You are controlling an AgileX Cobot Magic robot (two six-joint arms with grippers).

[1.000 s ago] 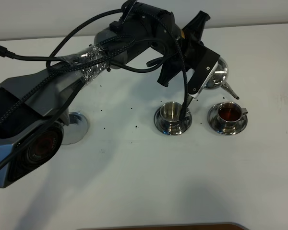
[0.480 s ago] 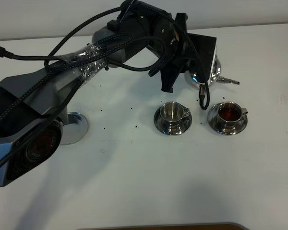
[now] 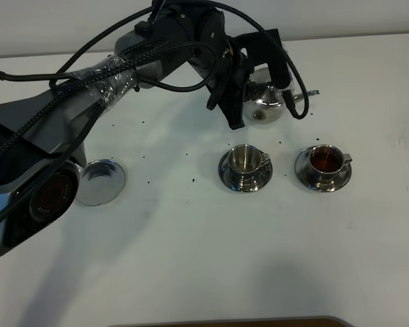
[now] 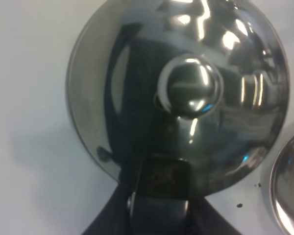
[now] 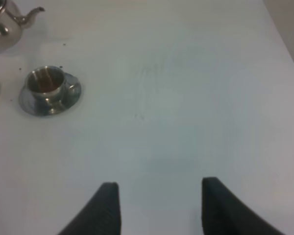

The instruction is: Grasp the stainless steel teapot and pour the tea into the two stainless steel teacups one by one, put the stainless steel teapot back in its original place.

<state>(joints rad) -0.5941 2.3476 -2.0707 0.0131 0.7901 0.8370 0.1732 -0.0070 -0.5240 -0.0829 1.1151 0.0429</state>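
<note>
The stainless steel teapot [image 3: 264, 107] hangs roughly upright just behind the two teacups, spout pointing right. My left gripper [image 3: 253, 82] is shut on its loop handle. In the left wrist view the domed lid and knob [image 4: 188, 88] fill the frame, with the gripper [image 4: 159, 193] clamped on the handle. The left teacup [image 3: 245, 160] looks empty on its saucer. The right teacup [image 3: 325, 162] holds reddish tea. The steel coaster disc [image 3: 101, 182] lies bare at the left. My right gripper [image 5: 159, 205] is open and empty, over bare table far from the tea-filled cup [image 5: 49, 85] and the teapot [image 5: 2, 24].
The white table [image 3: 204, 259] carries small dark specks around the cups. The left arm and its cables [image 3: 109, 75] stretch from the left edge across the back. A dark edge [image 3: 225, 322] shows at the front of the table.
The teapot has come back from a tilt over the right teacup to near upright and moved left and back. The left arm swung back, uncovering the coaster disc.
</note>
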